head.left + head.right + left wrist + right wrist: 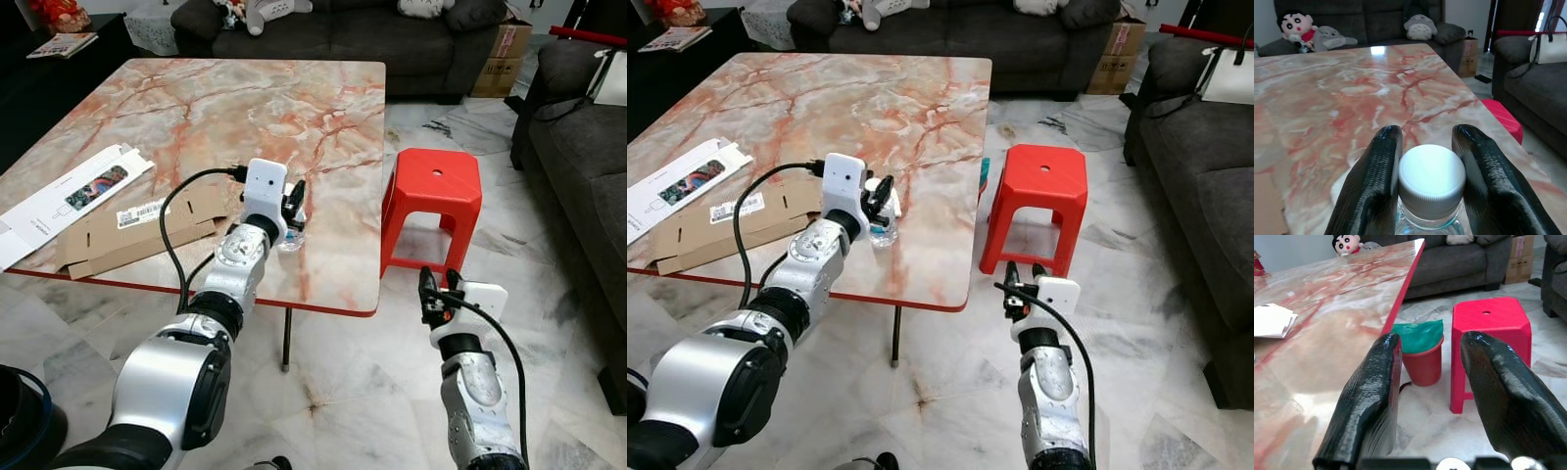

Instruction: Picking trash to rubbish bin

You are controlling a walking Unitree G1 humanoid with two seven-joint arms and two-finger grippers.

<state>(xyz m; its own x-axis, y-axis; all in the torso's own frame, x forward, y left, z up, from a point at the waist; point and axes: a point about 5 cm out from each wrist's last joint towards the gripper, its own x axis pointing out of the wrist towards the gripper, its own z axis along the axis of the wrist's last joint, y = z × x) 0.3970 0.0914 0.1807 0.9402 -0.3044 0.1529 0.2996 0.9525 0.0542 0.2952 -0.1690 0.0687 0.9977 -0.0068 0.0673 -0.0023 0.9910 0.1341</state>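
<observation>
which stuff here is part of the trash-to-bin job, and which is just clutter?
Job:
- clear plastic bottle, white cap, between the left gripper fingers on the marble table
- red bin with green liner, on the floor beside the red stool
- flattened cardboard and white box, possibly trash

Clutter:
- right gripper, idle, open
- sofas, plush toys

We see the left gripper over the marble table, fingers closed on a clear bottle near the front edge; flattened cardboard and a white box lie to its left; the right gripper is held at about table-top height, before the red stool; its finger spacing unclear.
</observation>
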